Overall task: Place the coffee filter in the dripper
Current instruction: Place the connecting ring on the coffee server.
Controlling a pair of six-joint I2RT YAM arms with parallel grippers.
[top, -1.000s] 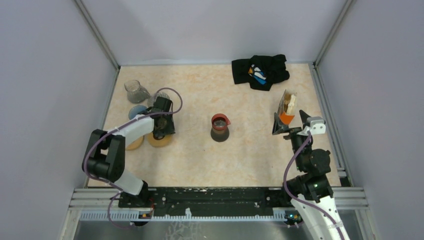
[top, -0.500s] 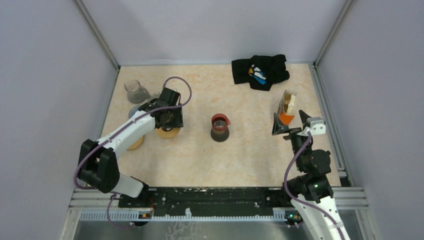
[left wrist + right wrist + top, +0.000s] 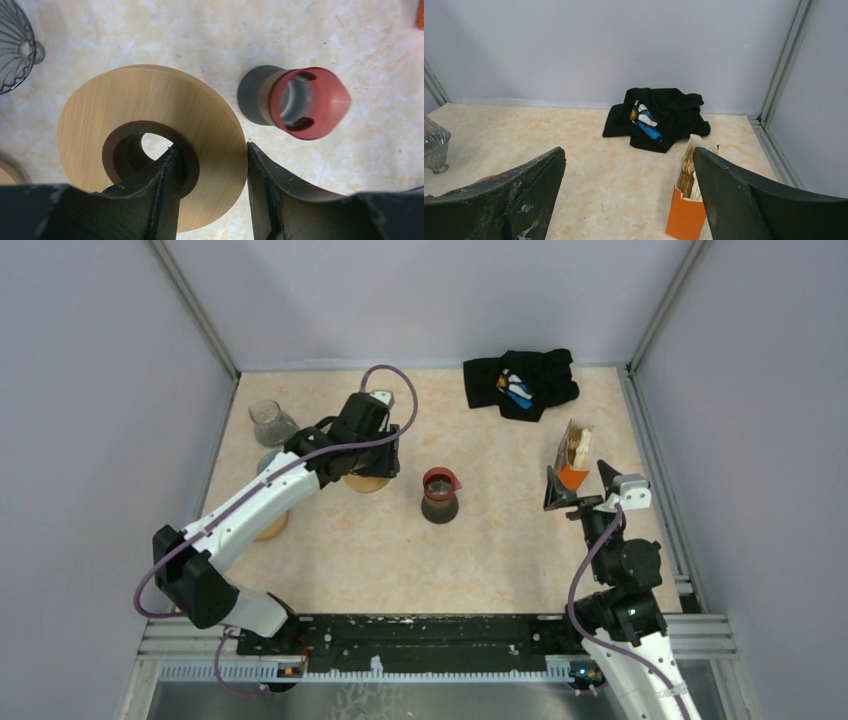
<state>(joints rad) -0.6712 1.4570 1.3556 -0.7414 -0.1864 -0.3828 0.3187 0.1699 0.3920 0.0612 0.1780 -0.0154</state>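
Observation:
My left gripper is shut on a round wooden ring: one finger goes through its centre hole, the other presses its outer edge. The ring hangs just left of the dark carafe with a red top, which also shows in the left wrist view. The glass dripper stands at the far left, seen too in the left wrist view. Brown paper filters stand in an orange box. My right gripper is open and empty, just short of that box.
A black cloth lies at the back right, also in the right wrist view. A second wooden disc and a blue round object lie at the left. Metal rails edge the table.
My left arm has carried the wooden ring from the left of the table up and to the right, toward the carafe. The right arm has not moved.

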